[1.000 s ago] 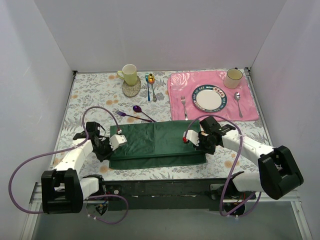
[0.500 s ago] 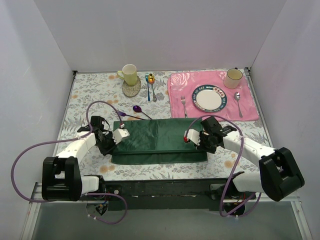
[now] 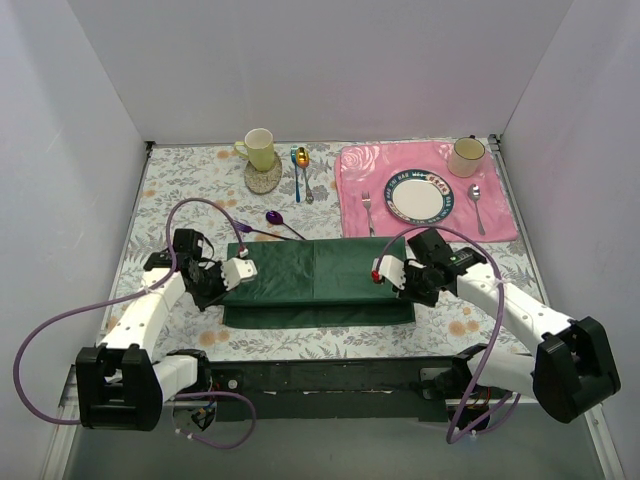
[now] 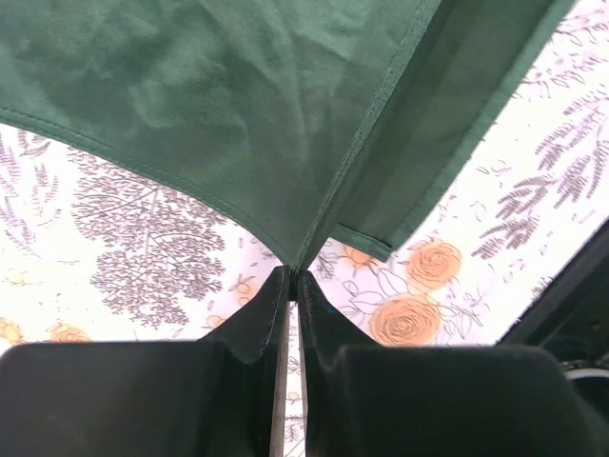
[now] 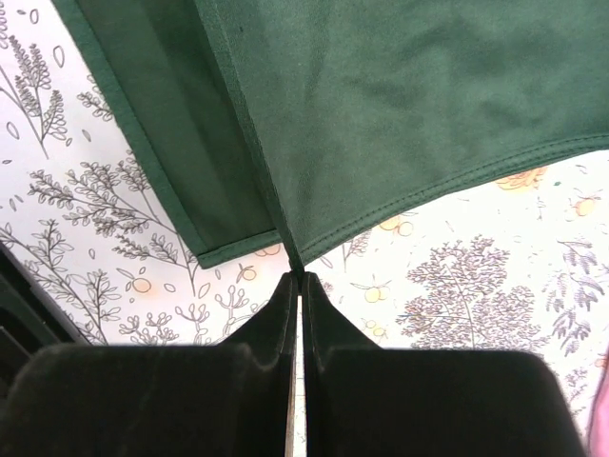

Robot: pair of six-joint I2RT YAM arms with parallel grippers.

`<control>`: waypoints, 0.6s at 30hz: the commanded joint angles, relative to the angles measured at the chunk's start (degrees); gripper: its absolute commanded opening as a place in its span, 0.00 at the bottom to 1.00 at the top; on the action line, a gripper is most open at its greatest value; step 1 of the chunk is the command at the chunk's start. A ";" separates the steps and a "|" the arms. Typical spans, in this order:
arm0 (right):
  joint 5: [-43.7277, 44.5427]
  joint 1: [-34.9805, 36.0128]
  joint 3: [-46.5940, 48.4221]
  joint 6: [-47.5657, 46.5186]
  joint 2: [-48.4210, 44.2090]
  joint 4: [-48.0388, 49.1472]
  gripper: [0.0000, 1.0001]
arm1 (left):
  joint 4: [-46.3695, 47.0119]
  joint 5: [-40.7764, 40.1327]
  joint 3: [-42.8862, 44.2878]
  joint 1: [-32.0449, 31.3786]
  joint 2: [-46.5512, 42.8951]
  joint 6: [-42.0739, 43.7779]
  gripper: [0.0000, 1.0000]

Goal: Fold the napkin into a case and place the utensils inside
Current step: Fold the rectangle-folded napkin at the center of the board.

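Item: dark green cloth napkin [image 3: 318, 285], folded into a long band on the floral tablecloth [image 3: 180, 190].
Left gripper [image 4: 292, 276] was pinching its left corner and right gripper [image 5: 296, 278] its right corner, both corners held off the cloth. A slim purple metal spoon [image 3: 274, 217] lay just beyond.

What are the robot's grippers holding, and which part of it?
Both pinch the green napkin: the left gripper holds a corner at its left end, the right gripper a corner at its right end.

The top camera looked down from high at the near side over the whole table [image 3: 180, 185]. Each wrist camera sat close behind its fingers [image 4: 243, 333], facing a napkin [image 3: 315, 272] corner; all views shared that napkin.
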 commanded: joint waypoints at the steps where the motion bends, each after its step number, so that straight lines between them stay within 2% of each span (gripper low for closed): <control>1: 0.04 0.27 -0.41 0.31 1.57 -3.26 0.01 | -3.83 -1.01 -0.10 0.13 -0.65 3.44 0.00; 18: 0.83 2.21 -2.08 0.84 7.72 0.08 0.01 | 0.82 -0.92 -5.99 -0.04 1.82 3.00 0.01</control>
